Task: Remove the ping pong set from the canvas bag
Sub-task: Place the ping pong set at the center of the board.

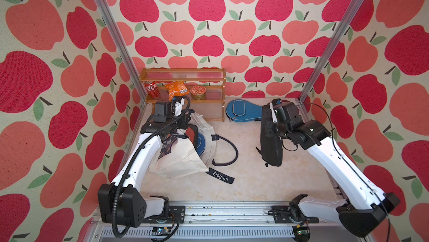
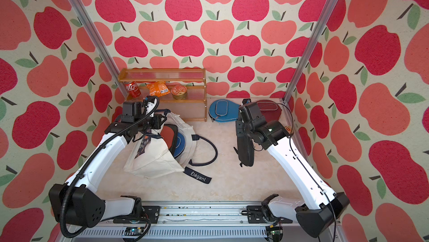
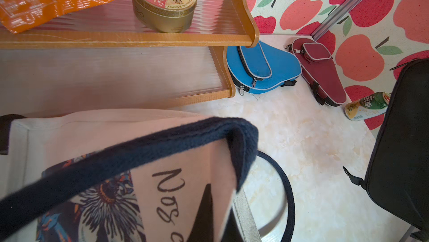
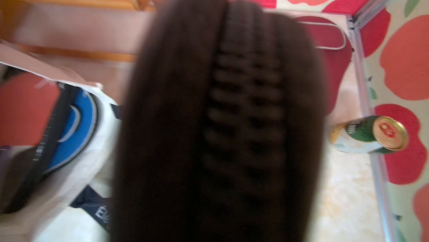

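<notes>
Right of centre in both top views, the right gripper [image 1: 271, 122] pinches the upper edge of the black case [image 1: 271, 151] with narrow jaws. The case hangs edge-on over the table [image 1: 255, 182], well apart from the bag [image 1: 178, 161]; whether its lower end touches cannot be told. Left of centre, the left gripper [image 1: 179, 134] is clamped tight on the bag's canvas rim, holding the mouth up and open toward the middle. Step in hand, as judged: one case is out and awaits setting down. The next move calls for laying it flat on bare table, letting go, then reaching into the mouth, where a red paddle [image 1: 190, 134] and a blue disc [image 1: 201, 144] show inside. At upper centre a blue case [image 1: 241, 110] lies against the foot of the shelf [image 1: 183, 75], a red case [image 2: 267, 109] just beside it toward the upper right corner, and a green can [image 3: 366, 106] near that. These crowd the back. A loose strap loop [image 3: 290, 196] lies between bag and black case and could snag.
</notes>
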You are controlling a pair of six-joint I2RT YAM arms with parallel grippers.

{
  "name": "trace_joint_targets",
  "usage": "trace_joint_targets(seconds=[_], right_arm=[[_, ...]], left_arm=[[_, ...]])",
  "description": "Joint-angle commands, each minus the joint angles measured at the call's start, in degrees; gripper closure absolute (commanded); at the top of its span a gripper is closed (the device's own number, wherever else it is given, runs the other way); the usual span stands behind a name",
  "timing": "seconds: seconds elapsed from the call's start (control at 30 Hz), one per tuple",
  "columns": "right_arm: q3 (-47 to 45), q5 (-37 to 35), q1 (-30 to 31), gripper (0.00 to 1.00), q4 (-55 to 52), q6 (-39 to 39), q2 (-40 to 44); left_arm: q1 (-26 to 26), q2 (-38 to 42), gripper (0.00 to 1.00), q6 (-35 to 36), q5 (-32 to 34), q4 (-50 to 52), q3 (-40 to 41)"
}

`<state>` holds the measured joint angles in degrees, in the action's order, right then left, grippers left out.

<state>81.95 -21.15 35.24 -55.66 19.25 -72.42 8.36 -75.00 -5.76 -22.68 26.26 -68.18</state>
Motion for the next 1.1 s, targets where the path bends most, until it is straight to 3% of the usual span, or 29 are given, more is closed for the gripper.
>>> trace_joint_targets(seconds=[0.0,0.4,0.8,1.07], right_arm=[[1.50,-10.87,0.82,0.90,-7.69,-5.37,-2.14],[-2.52,-31.70,4.88,0.89,-13.63,-4.04,-16.44],[-5.29,-35.53,4.69,0.86,-11.42,-3.08,-28.79],[-9.31,-38.43,2.85,0.83,-4.34,-4.66,-31.72]], left_arm=[[-0.54,1.14,1.00,-1.09,-1.05,-2.97,0.63],[-0.52,0.49,1.00,-1.27,-1.60,-3.08,0.59],[0.50,1.58,1.00,-0.48,-0.21,-2.97,0.95],[0.87,1.22,1.00,-0.48,-0.21,-2.96,0.92]])
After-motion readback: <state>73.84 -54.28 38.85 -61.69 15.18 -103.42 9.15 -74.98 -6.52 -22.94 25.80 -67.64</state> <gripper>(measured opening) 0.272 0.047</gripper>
